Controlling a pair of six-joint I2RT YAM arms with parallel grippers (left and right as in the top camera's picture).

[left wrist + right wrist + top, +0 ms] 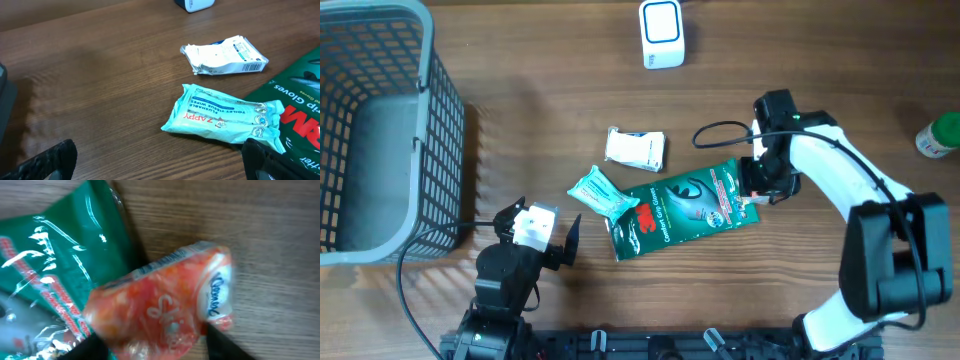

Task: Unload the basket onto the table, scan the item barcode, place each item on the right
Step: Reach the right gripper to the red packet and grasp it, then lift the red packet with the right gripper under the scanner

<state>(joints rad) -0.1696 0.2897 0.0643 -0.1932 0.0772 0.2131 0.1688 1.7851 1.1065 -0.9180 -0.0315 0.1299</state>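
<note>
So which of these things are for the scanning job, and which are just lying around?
For the job: orange packet between the right fingers; white box at the far table edge, probably the scanner.
Lying about for now: green 3M gloves pack; teal Zappy wipes; crumpled white packet; grey wire basket; green-capped bottle.

Dark brown wood-grain table (520,60), evenly lit, soft glare.

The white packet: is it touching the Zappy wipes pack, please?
Apart: the left wrist view shows bare wood between the white packet and the Zappy wipes pack.
</note>
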